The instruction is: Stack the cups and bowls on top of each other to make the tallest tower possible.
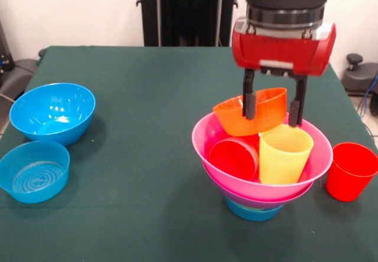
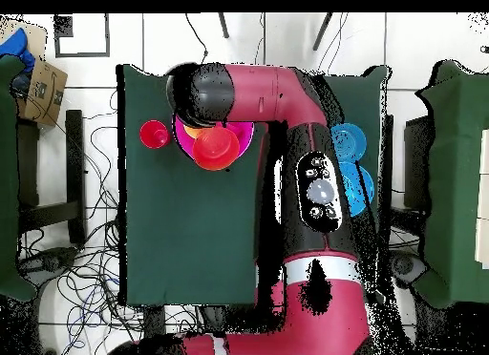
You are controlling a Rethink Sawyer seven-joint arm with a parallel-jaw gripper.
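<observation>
The orange bowl hangs tilted over the pink bowl, pinched by its rim in the claw. Inside the pink bowl sit a red cup and a yellow cup (the pile rests on a blue bowl). Another red cup stands just beside the pile on the green desk, and two blue bowls lie close together at the other side.

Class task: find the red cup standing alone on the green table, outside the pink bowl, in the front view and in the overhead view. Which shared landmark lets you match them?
Front view: the lone red cup stands at the right, just right of the pink bowl.
Overhead view: the lone red cup is at upper left, just left of the pink bowl.
Shared landmark: the pink bowl beside it.
</observation>
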